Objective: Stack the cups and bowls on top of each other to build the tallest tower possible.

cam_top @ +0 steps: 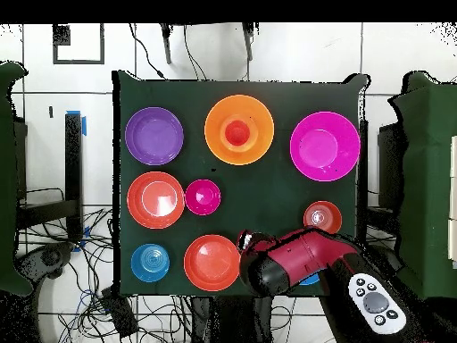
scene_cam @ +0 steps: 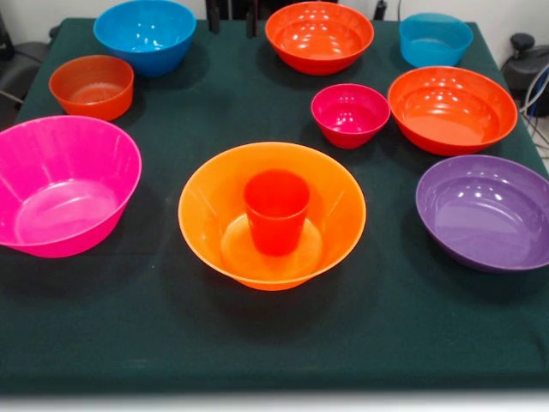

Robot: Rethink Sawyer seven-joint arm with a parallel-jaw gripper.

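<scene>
- Nearest the front camera stands the tower: the large yellow-orange flared bowl [scene_cam: 206,210] [cam_top: 217,125], its base, rests upright on the dark green table [scene_cam: 274,343], well apart from the gripper [cam_top: 256,264] on the opposite side of the cloth.
- Large pink bowl [scene_cam: 64,184] [cam_top: 325,146], of about the same size, sits beside the tower's base without touching it, also far from the gripper.
- Purple bowl [scene_cam: 485,210] [cam_top: 153,136] lies at the base's other side, the farthest bowl from the gripper.
- Two orange-red bowls: one [scene_cam: 319,36] [cam_top: 211,263] sits just beside the gripper at the table's edge, the other [scene_cam: 452,109] [cam_top: 155,199] lies beyond it, between the purple bowl and the small blue one.
- Big blue bowl [scene_cam: 144,34] [cam_top: 309,280] lies under the arm [cam_top: 299,259] in the overhead view, only a sliver showing there.
- Squat small orange bowl [scene_cam: 91,86] [cam_top: 322,216] is near the arm, on the pink bowl's side.
- Small blue bowl [scene_cam: 435,39] [cam_top: 150,263] sits in the corner past the near orange-red bowl.
- Small magenta bowl [scene_cam: 350,114] [cam_top: 203,196] is the closest of the middle vessels to the gripper.
- Orange-red cup [scene_cam: 276,210] [cam_top: 236,134] stands upright, mouth up, in the middle of the yellow-orange bowl.
- Seen from above, the gripper is only a dark end of the red and black arm; I cannot tell whether it is spread or pressed together, and it touches no vessel that I can see.
</scene>
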